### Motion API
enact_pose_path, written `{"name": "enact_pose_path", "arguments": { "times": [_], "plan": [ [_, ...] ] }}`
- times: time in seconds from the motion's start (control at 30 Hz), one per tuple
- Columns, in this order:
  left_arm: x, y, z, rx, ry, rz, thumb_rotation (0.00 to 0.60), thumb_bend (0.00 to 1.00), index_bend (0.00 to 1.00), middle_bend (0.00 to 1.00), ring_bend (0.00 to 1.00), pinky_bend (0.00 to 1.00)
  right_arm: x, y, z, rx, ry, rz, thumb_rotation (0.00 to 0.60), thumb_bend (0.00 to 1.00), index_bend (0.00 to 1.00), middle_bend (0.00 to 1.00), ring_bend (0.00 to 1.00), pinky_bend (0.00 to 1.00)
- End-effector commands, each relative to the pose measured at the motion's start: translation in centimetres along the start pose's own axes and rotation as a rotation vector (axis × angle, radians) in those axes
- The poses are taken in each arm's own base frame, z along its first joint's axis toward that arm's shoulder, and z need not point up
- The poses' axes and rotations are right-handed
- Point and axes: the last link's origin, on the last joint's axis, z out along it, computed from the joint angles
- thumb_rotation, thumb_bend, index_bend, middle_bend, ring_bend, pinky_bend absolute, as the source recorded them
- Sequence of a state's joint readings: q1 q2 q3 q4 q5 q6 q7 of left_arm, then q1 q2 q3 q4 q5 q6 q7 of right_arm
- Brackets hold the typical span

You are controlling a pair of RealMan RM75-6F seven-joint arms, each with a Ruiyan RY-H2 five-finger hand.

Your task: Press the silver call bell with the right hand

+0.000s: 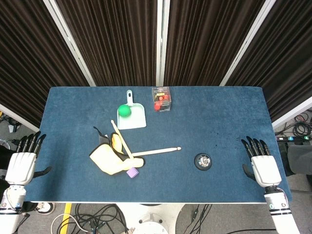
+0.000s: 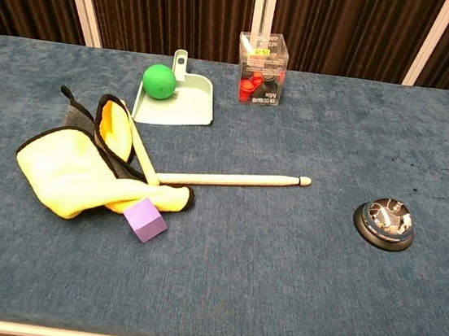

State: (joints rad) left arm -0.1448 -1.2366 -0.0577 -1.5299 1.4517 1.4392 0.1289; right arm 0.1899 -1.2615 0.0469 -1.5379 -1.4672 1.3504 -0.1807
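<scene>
The silver call bell (image 1: 203,161) (image 2: 385,220) with its black base stands on the blue table, right of centre near the front edge. My right hand (image 1: 261,163) is held flat above the table's front right corner, fingers spread and pointing away from me, about a hand's width right of the bell and holding nothing. My left hand (image 1: 23,162) hangs just off the table's left front edge, fingers spread, empty. Neither hand shows in the chest view.
Two wooden drumsticks (image 1: 155,151) cross over a yellow cloth (image 1: 108,158), with a purple cube (image 1: 132,172) beside it. Further back are a pale green dustpan (image 1: 134,117) holding a green ball (image 1: 125,111), and a clear box (image 1: 161,99) of red pieces.
</scene>
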Motion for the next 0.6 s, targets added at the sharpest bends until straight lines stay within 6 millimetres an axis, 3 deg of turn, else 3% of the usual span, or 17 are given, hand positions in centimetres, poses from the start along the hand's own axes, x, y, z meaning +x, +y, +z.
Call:
{"name": "enact_pose_path", "arguments": {
  "times": [0.03, 0.6],
  "plan": [
    [-0.06, 0.02, 0.0, -0.001, -0.003, 0.0, 0.6, 0.0, 0.0, 0.0, 0.0, 0.06, -0.04, 0.0, 0.0, 0.0, -0.002, 0.0, 0.6, 0.31, 0.0, 0.0, 0.0, 0.0],
    [0.32, 0.39, 0.0, -0.011, -0.004, 0.005, 0.6, 0.0, 0.0, 0.0, 0.0, 0.06, -0.22, -0.3, 0.04, 0.009, -0.008, 0.006, 0.6, 0.31, 0.0, 0.0, 0.0, 0.0]
  ]
}}
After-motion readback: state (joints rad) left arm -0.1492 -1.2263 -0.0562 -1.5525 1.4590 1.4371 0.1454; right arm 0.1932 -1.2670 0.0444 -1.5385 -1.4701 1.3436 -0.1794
